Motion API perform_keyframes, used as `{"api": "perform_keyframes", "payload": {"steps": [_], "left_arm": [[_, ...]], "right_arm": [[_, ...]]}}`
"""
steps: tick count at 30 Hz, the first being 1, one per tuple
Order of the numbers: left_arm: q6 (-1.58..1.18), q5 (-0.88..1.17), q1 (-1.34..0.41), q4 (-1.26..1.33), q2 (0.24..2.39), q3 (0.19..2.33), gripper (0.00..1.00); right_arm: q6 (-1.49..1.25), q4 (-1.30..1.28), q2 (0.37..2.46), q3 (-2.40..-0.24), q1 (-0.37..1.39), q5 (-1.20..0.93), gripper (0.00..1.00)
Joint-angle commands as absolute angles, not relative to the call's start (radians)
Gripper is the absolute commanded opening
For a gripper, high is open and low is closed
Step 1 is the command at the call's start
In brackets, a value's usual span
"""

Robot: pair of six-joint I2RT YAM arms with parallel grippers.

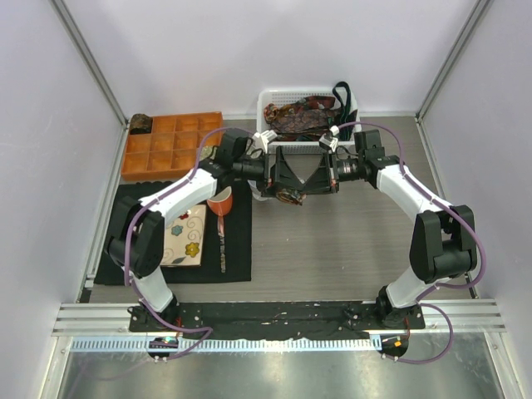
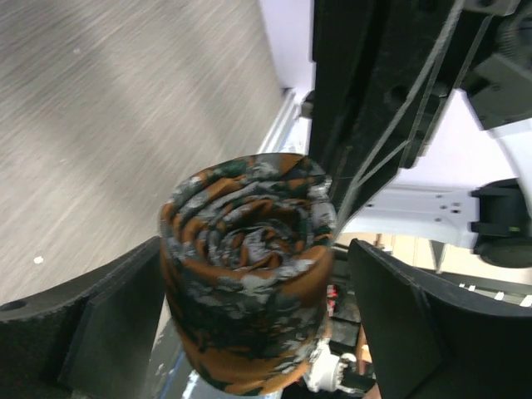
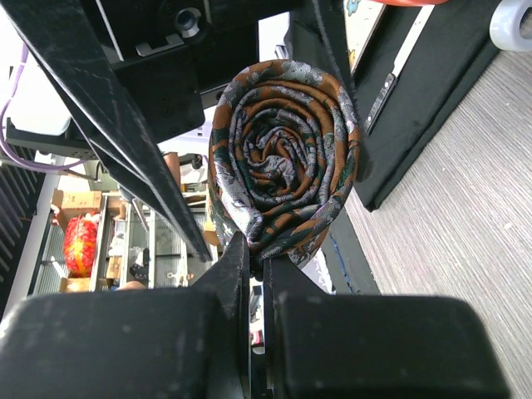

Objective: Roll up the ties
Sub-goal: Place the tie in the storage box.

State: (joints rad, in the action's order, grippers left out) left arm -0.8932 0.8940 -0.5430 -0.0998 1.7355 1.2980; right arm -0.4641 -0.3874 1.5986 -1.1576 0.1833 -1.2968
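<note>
A rolled tie (image 1: pixel 290 197), patterned orange, dark green and grey, hangs above the table's middle between both grippers. My right gripper (image 3: pixel 262 248) is shut on the coil's (image 3: pixel 283 158) lower outer edge. My left gripper (image 2: pixel 253 278) is open. Its fingers (image 2: pixel 100 328) stand on either side of the coil (image 2: pixel 249 274), with a gap on the right side. Seen from above, the left gripper (image 1: pixel 277 177) and the right gripper (image 1: pixel 313 177) face each other. More patterned ties (image 1: pixel 298 116) lie in a white basket (image 1: pixel 270 98). A dark green tie (image 1: pixel 342 94) hangs over its right rim.
An orange compartment tray (image 1: pixel 166 145) stands at the back left, with a small dark mottled coil (image 1: pixel 140 124) at its corner. A black mat (image 1: pixel 237 249) on the left holds a floral square plate (image 1: pixel 184 235) and an orange cup (image 1: pixel 220 204).
</note>
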Motion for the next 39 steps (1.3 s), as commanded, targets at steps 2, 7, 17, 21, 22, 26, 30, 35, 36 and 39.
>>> {"api": "perform_keyframes", "payload": {"steps": [2,7,17,21,22,26,30,35,36,39], "left_arm": [[-1.031,0.965,-0.54,0.116,1.729,1.252,0.83],[-1.078,0.988,-0.538,0.179,1.724,1.221,0.75],[-1.08,0.991,-0.537,0.176,1.713,1.2,0.68],[-1.103,0.994,-0.528,0.213,1.709,1.186,0.58],[-1.103,0.993,-0.525,0.213,1.709,1.184,0.56],[-1.098,0.996,-0.52,0.215,1.706,1.181,0.43],[-1.095,0.996,-0.515,0.215,1.703,1.181,0.3],[-1.075,0.994,-0.505,0.187,1.698,1.186,0.05],[-1.075,0.996,-0.503,0.187,1.697,1.186,0.0],[-1.071,0.996,-0.5,0.179,1.69,1.184,0.0]], "right_arm": [[-0.474,-0.351,1.566,-1.169,0.189,-1.332,0.01],[-0.477,-0.351,1.568,-1.169,0.189,-1.327,0.01],[-0.48,-0.35,1.566,-1.166,0.187,-1.325,0.01],[-0.482,-0.351,1.566,-1.16,0.186,-1.325,0.01],[-0.482,-0.353,1.566,-1.16,0.186,-1.322,0.01],[-0.479,-0.351,1.565,-1.155,0.184,-1.315,0.01],[-0.477,-0.354,1.565,-1.152,0.181,-1.307,0.01],[-0.476,-0.357,1.566,-1.154,0.175,-1.305,0.06],[-0.476,-0.36,1.565,-1.154,0.175,-1.304,0.09],[-0.471,-0.367,1.565,-1.16,0.173,-1.299,0.23]]}}
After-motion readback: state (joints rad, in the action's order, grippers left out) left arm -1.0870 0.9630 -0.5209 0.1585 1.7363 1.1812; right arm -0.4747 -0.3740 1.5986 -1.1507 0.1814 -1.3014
